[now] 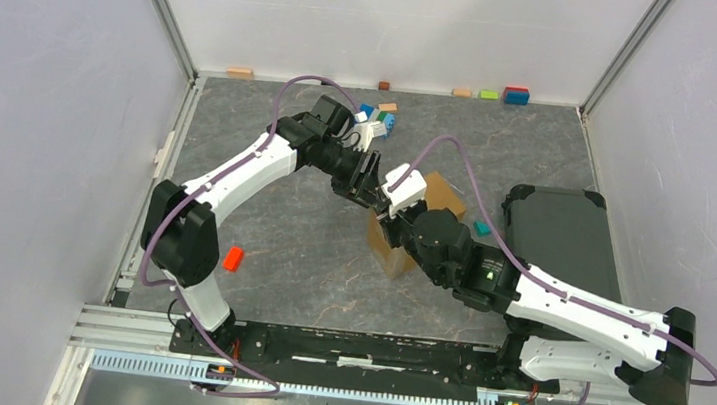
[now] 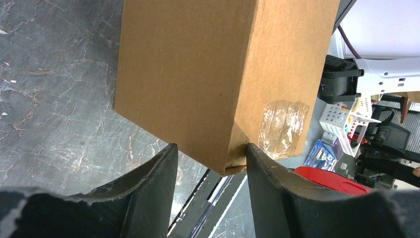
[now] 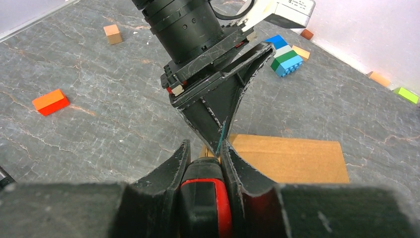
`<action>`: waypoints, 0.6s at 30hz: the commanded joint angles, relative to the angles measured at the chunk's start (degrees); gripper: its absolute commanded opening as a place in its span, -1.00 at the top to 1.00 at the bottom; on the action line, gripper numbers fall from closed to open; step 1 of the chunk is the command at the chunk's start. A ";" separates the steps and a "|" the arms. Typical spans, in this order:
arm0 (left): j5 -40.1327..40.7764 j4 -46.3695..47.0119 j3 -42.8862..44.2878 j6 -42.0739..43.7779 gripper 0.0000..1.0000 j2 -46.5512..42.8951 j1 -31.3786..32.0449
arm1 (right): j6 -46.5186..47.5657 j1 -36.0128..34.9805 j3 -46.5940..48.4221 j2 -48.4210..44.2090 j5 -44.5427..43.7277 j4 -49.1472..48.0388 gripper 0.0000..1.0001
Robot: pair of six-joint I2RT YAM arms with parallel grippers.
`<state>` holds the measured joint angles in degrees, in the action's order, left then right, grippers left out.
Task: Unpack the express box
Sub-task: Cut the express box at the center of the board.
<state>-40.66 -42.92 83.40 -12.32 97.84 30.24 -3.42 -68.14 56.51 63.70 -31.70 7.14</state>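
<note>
The express box [image 1: 441, 193], a plain brown carton, sits mid-table, partly hidden under my two grippers. In the left wrist view the express box [image 2: 198, 74] fills the top, with clear tape on its right face. My left gripper [image 2: 212, 146] has its jaws wide apart, and each finger presses on one side of the box's corner. It reaches the box's far-left corner in the top view [image 1: 375, 196]. My right gripper [image 3: 204, 148] is shut on a black-and-red tool handle [image 3: 205, 198], whose tip is hidden. It hovers over the near-left edge of the box [image 3: 292, 158], right beside the left gripper [image 3: 220, 134].
A flat black tray [image 1: 557, 234] lies to the right of the box, with a teal block [image 1: 481, 229] between them. A blue-green block cluster [image 1: 375, 124] sits behind the left arm. An orange-red block [image 1: 233, 258] lies near left. Loose blocks [image 1: 517, 95] line the back wall.
</note>
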 commanded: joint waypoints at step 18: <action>6.58 0.69 -0.95 2.65 -0.15 3.59 -0.76 | -4.65 0.38 5.07 -3.12 3.90 11.96 1.00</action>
<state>-42.13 -42.89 83.40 -12.32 98.72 30.09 -6.28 -67.70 58.83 62.37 -29.28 15.40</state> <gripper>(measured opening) 0.585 0.287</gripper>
